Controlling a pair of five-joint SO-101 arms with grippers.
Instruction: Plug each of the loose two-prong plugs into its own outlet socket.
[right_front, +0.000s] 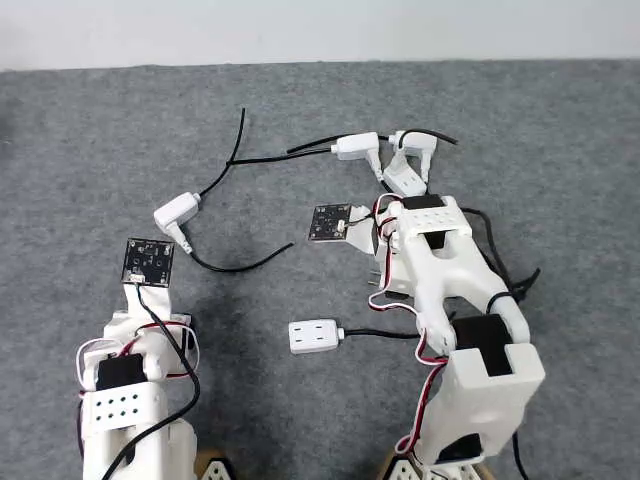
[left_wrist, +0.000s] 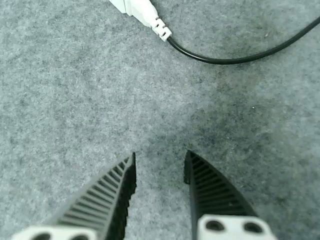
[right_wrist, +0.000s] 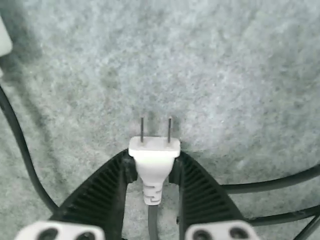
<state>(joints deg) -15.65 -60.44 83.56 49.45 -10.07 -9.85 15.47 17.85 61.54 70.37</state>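
High view: outlet strip (right_front: 313, 336) flat on the grey tabletop (right_front: 80, 130) between the two arms. One plug seated in its own outlet block just beyond the left arm (right_front: 130, 390), a second plug (right_front: 357, 146) farther up, well apart from the strip.

Left wrist view: left gripper (left_wrist: 161, 157) parted, holding nothing, above the tabletop, with the seated plug's tail end and black cord (left_wrist: 225, 60) ahead.

Right wrist view: right gripper (right_wrist: 153, 161) clamped on a two-prong plug (right_wrist: 153, 147), prongs (right_wrist: 142, 129) free and pointing away.

Step in hand, by the look of it: plug gripped, not yet at a socket. Next calls for bringing it to the outlet strip, lining both prongs with one socket's slots, then pushing straight in.
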